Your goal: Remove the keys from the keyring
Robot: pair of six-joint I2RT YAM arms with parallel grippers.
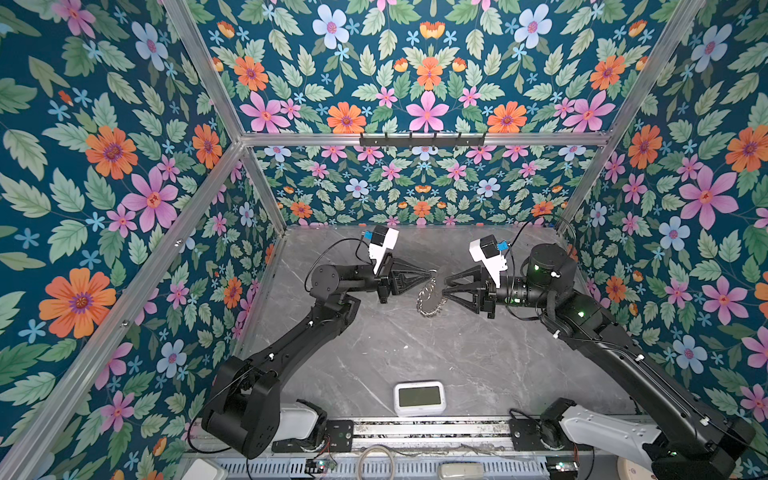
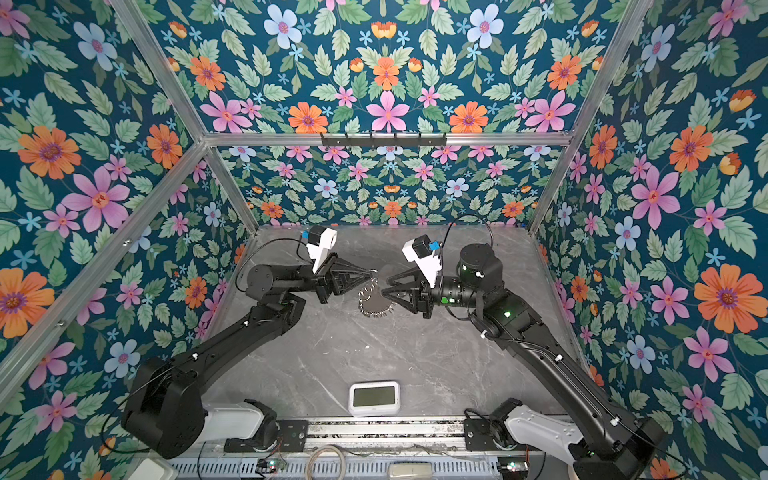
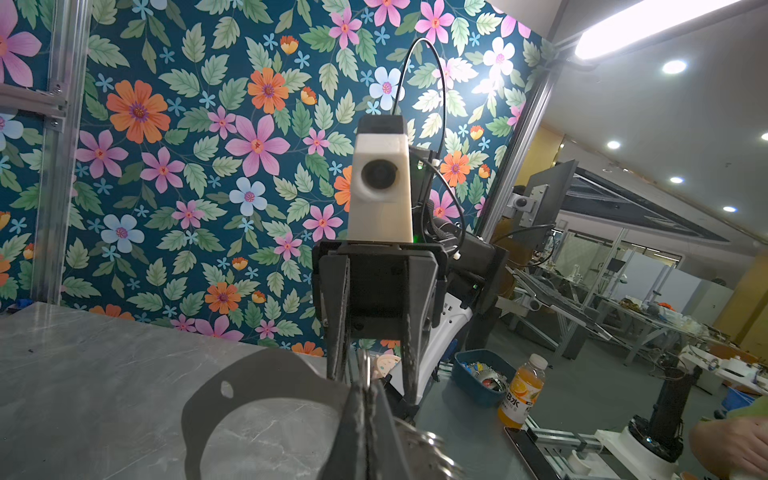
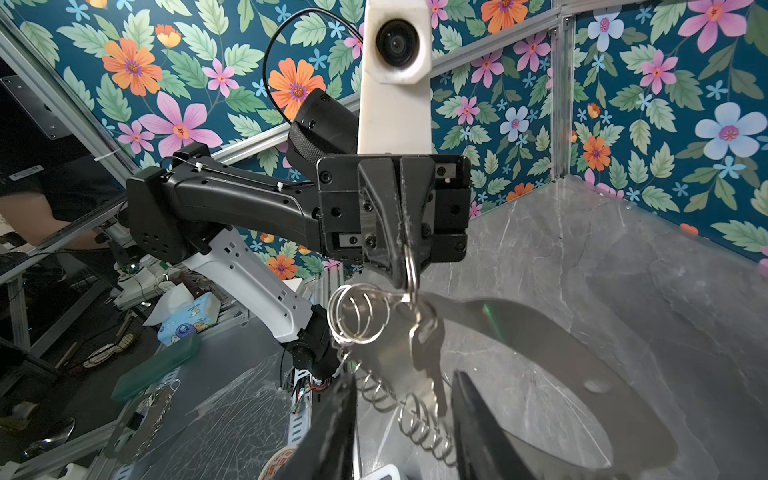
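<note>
My left claw (image 4: 405,276) is clenched on a small split ring (image 4: 411,259) at the upper end of the keyring (image 4: 540,332). The translucent grey C-shaped plate, with its row of silver rings (image 4: 419,419), dangles from that pinch over the grey marble table (image 1: 415,353). In both top views it sits mid-table toward the back wall, between my two claws and well apart from the white clock (image 1: 419,398) at the near edge. The keys (image 4: 428,353) hang from the same pinched ring, just below my left fingertips and against the face of the plate. I can make out one slim silver blade clearly. The second seems to lie tucked behind it, though the right wrist view is too crowded there for me to be sure. My right claw (image 4: 403,419) is released, with its jaws spread to either side of the hanging key and touching neither the key nor the plate. By my reckoning the task is barely begun. The ring is lifted and steadied and my free claw is lined up, but no key is off, and none lies loose on the table. Left to do is to close on a key, work it round the split ring until it slips free, and then do the same for the other.
</note>
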